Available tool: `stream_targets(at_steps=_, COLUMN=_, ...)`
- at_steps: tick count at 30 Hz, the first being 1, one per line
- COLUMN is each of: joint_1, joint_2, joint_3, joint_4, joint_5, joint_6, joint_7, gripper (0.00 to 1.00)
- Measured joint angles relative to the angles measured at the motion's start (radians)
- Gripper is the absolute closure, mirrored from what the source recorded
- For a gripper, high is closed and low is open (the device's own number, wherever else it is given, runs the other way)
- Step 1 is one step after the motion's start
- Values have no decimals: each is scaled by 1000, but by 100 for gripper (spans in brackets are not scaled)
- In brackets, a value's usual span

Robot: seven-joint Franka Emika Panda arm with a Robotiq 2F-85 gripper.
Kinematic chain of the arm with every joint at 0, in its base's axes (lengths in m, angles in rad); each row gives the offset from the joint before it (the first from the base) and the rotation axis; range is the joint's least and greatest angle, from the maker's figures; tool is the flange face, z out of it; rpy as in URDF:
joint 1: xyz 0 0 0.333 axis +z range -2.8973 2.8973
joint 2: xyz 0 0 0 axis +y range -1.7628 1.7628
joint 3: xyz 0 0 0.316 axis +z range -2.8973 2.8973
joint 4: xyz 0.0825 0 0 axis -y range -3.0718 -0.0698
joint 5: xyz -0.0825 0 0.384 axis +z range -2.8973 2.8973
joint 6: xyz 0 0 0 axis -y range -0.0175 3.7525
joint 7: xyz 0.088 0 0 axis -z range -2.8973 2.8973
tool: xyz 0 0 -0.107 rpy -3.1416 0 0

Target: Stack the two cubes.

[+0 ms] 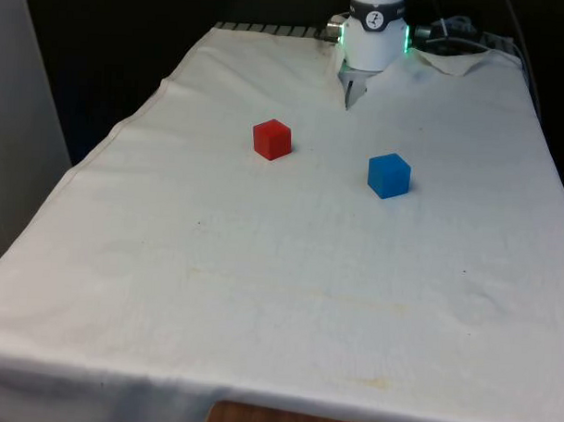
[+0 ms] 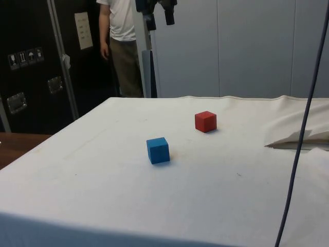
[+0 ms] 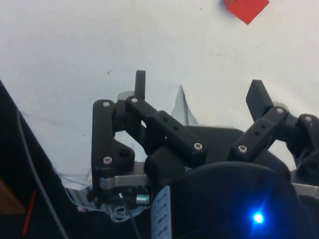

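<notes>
A red cube point(image 1: 271, 139) sits on the white cloth toward the far end of the table, on the front view's left. A blue cube point(image 1: 389, 175) rests a little nearer and to the front view's right, well apart from the red one. The side view has the blue cube point(image 2: 158, 150) in front and the red cube point(image 2: 205, 121) behind it. My gripper point(image 2: 159, 18) hangs high above the table, far from both cubes. In the wrist view the gripper point(image 3: 198, 85) is open with nothing between its fingers, and the red cube point(image 3: 246, 9) lies far below.
The robot base point(image 1: 375, 34) stands at the table's far end, with a raised fold of cloth point(image 2: 298, 139) beside it. A dark cable point(image 2: 303, 128) hangs down in the side view. A person point(image 2: 121, 46) stands behind the table.
</notes>
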Motion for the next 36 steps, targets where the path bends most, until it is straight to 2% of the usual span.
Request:
stream_targets(at_steps=9, joint_1=-2, joint_2=19, joint_3=-9, joint_4=-1, joint_5=0, joint_6=3, joint_7=0, gripper=0)
stream_targets(at_steps=17, joint_1=-2, joint_2=46, joint_3=-19, joint_4=-16, joint_5=1, joint_6=39, joint_7=11, gripper=0)
stream_targets(at_steps=36, joint_1=-2, joint_2=97, joint_3=-28, joint_4=-105, joint_5=2, joint_6=185, joint_7=82, gripper=0)
